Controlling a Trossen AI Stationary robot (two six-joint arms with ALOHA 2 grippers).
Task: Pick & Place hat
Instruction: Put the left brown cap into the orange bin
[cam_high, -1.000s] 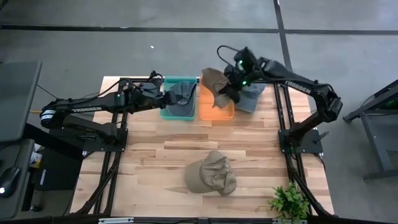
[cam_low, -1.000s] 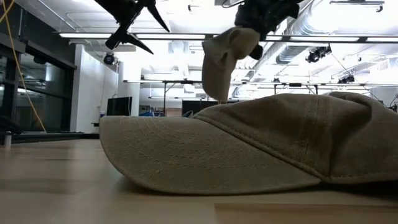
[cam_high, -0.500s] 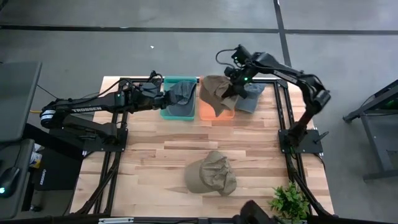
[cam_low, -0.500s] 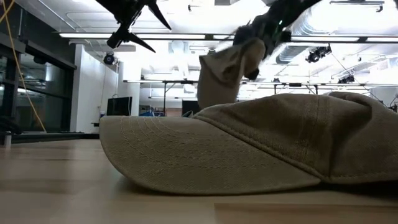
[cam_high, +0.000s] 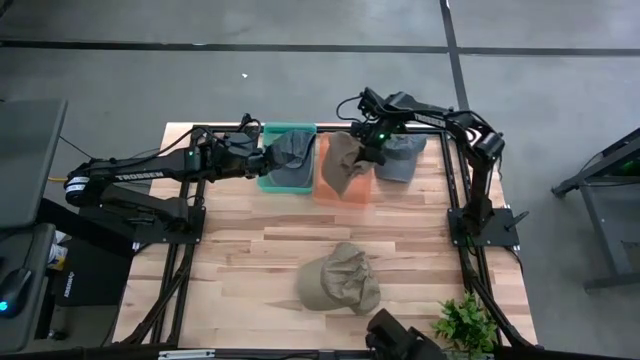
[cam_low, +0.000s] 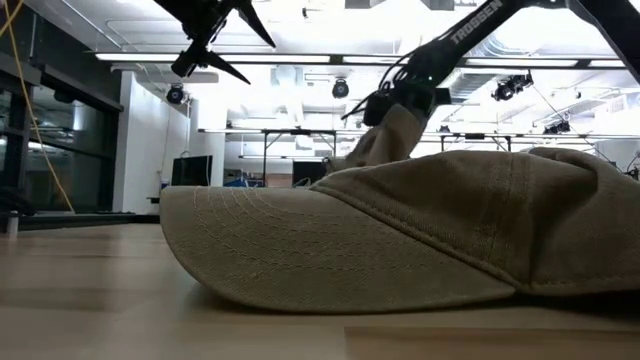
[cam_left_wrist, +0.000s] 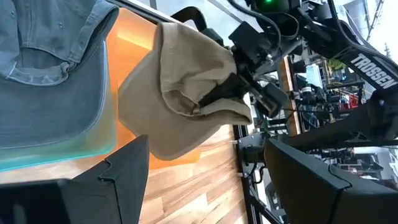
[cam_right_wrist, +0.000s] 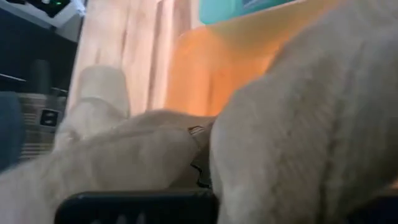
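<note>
The surface (cam_high: 250, 260) carries an orange bin (cam_high: 328, 190). Over that bin hangs a tan hat (cam_high: 343, 165), clamped in the right hand (cam_high: 368, 150); placing is underway, so lowering and release come next. Left hand (cam_high: 258, 160) waits beside the bin, fingers spread.

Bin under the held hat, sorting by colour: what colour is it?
Orange, clearest in the left wrist view.

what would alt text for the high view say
Seen from above, the right gripper holds a tan hat over the orange bin at the table's far edge. The left gripper sits at a teal bin holding a grey hat; another tan hat lies near the front.
</note>
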